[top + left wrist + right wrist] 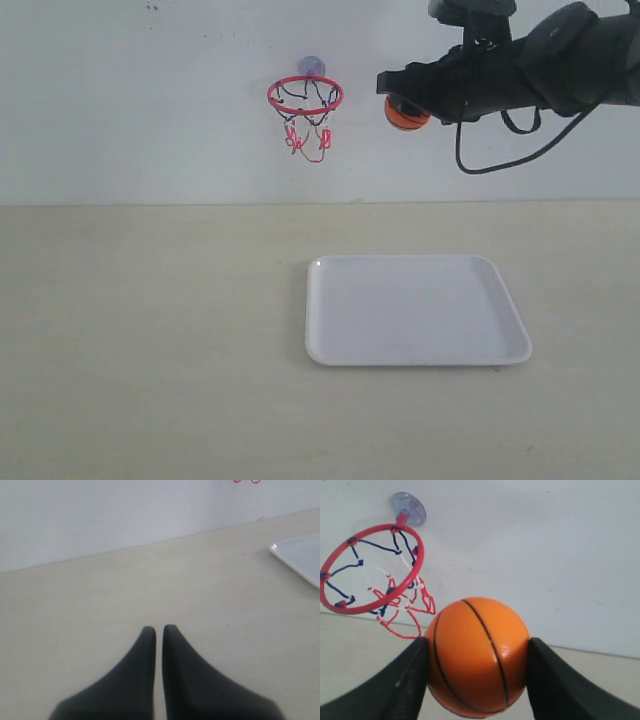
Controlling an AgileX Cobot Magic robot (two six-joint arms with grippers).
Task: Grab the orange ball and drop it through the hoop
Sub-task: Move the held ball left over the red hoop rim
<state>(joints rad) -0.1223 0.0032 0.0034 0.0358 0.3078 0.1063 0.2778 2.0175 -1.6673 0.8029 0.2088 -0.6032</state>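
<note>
Item 1: the orange ball [407,113]. You have it clamped in your right gripper [404,100], well above the bench [150,350]. In the exterior view it hangs to the right of the hoop [305,109], about level with the red rim and clearly apart from it. In the right wrist view the orange ball [477,657] sits between the two black fingers [405,680], each pressed against one flank, with the black seam lines facing the camera.

Item 2: the hoop [421,555]. It has a red ring and a short net of red, white and dark strands. A clear suction cup [407,507] fixes it to the white wall [130,100]. Nothing is inside the ring.

Item 3: your right gripper [477,650]. It is closed on the ball. The arm reaches in from the upper right of the exterior view, and a black cable [500,165] loops beneath it.

Item 4: your left gripper [159,630]. It is clenched with only a thin slit between the fingertips and nothing held. It sits low over bare bench and does not appear in the exterior view.

Item 5: the white tray [415,310]. It lies flat on the bench, lower in the exterior view than the ball. One corner of the white tray [300,560] shows in the left wrist view, well apart from the left gripper.
</note>
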